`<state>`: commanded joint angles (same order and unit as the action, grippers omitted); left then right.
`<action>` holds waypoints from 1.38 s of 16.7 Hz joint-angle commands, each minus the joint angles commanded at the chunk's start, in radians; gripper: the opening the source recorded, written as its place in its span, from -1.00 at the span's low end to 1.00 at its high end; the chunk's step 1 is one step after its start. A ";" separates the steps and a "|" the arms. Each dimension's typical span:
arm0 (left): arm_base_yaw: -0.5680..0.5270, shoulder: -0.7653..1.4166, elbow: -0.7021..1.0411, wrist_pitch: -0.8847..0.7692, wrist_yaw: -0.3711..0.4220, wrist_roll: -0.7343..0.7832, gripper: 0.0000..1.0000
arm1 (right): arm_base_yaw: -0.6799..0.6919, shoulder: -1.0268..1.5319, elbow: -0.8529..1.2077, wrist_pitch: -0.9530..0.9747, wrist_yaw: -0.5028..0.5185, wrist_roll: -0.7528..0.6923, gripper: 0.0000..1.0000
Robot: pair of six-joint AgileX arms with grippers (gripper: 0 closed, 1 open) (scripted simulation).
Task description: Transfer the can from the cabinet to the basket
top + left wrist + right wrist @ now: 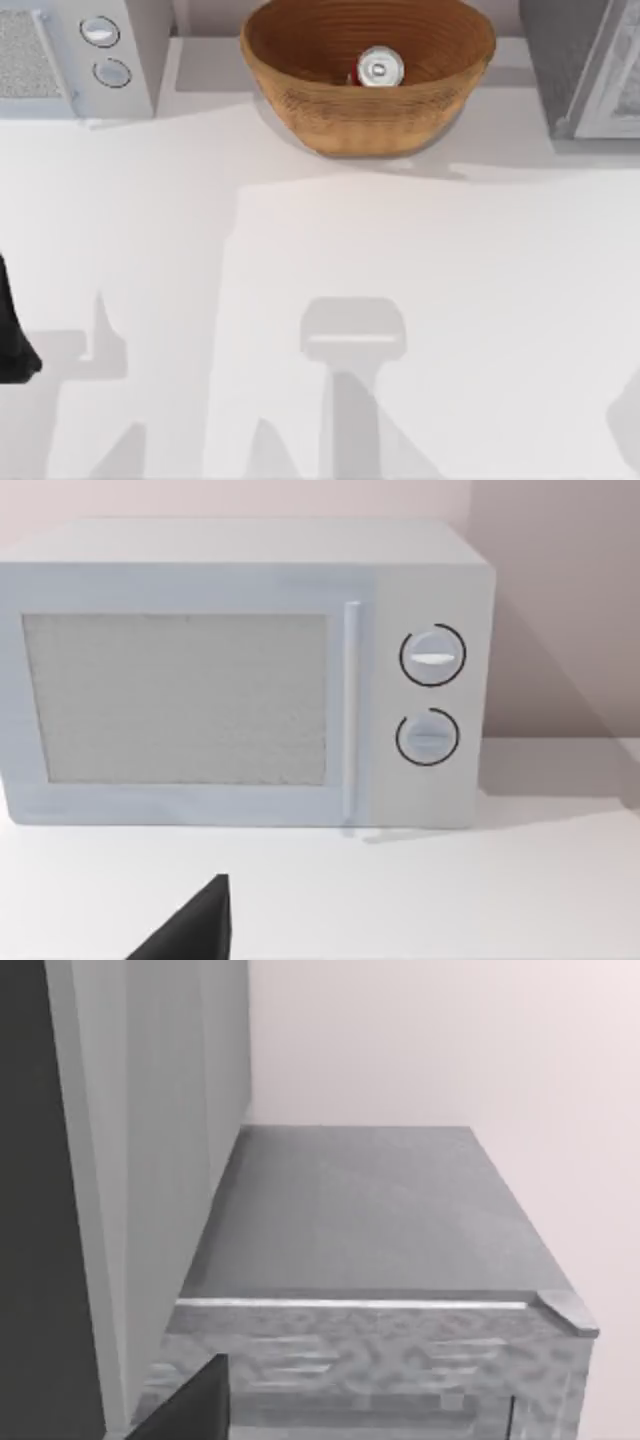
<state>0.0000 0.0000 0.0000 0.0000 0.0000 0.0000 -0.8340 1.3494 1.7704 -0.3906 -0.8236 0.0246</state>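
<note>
- Top view: the can [379, 68] stood upright inside the round woven wicker basket [300, 70] at the bench's [320, 300] far edge, its silver top showing. The transfer looked complete; both arms should simply keep clear.
- Left wrist view: a smooth white microwave [240, 670] with two round knobs faced the left gripper [195, 925]; its jaws' state could not be told.
- Right wrist view: the dark grey, speckled cabinet [350, 1220] lay near the right gripper [190, 1405]; jaws likewise could not be told.

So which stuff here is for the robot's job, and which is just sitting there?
For the job:
- can, standing inside the basket
- basket, at the back middle
- cabinet, back right

Just sitting there:
- white microwave, back left
</note>
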 joint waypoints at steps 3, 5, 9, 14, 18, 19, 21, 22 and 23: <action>0.000 0.000 0.000 0.000 0.000 0.000 1.00 | 0.231 0.004 0.011 -0.013 0.233 -0.003 1.00; 0.000 0.000 0.000 0.000 0.000 0.000 1.00 | 0.416 0.003 0.013 -0.022 0.417 -0.004 1.00; 0.000 0.000 0.000 0.000 0.000 0.000 1.00 | 0.804 -0.010 0.000 -0.036 0.805 -0.005 1.00; 0.000 0.000 0.000 0.000 0.000 0.000 1.00 | 1.168 -0.041 -0.032 -0.046 1.168 -0.005 1.00; 0.000 0.000 0.000 0.000 0.000 0.000 1.00 | 1.275 -0.057 -0.050 -0.048 1.276 -0.005 1.00; 0.000 0.000 0.000 0.000 0.000 0.000 1.00 | 1.276 -0.057 -0.050 -0.048 1.277 -0.005 1.00; 0.000 0.000 0.000 0.000 0.000 0.000 1.00 | 1.276 -0.057 -0.050 -0.048 1.277 -0.005 1.00; 0.000 0.000 0.000 0.000 0.000 0.000 1.00 | 1.253 -0.079 -0.041 -0.055 1.296 -0.017 1.00; 0.000 0.000 0.000 0.000 0.000 0.000 1.00 | 1.251 -0.076 -0.038 -0.054 1.293 -0.017 1.00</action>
<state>0.0000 0.0000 0.0000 0.0000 0.0000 0.0000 0.4169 1.2733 1.7319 -0.4441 0.4699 0.0074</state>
